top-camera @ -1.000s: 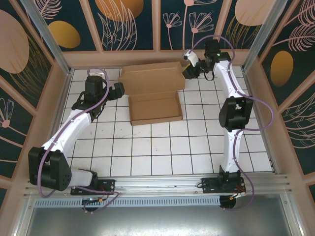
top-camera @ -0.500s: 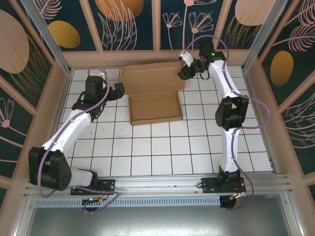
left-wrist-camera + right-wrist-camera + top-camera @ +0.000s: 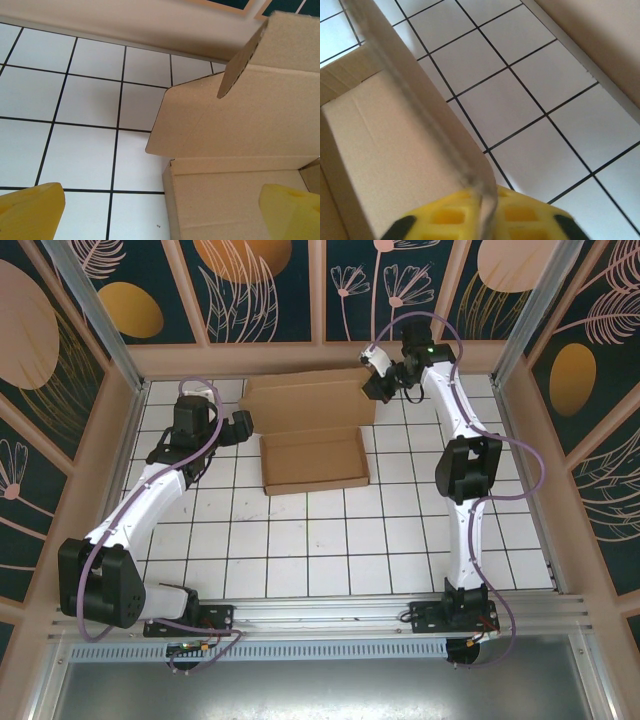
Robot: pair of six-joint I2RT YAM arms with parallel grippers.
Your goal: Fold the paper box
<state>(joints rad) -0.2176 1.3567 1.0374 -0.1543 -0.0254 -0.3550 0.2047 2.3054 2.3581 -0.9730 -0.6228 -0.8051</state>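
as right gripper (image 3: pixel 368 390) pinches, paper box (image 3: pixel 312 455) lies open

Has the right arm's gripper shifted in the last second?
Yes. Against the white tiled table, the right gripper slid left, onto a flap of the brown cardboard paper box.

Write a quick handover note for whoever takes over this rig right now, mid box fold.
Left gripper: jaws wide open, holding nothing, just off the left edge of the cardboard box.
Right gripper: jaws pinched on the flap at the far right corner of the lid.
The box sits at the far middle of the table.
Done: tray walls are up.
Left: the lid is open toward the back wall; fold it over and tuck it in.
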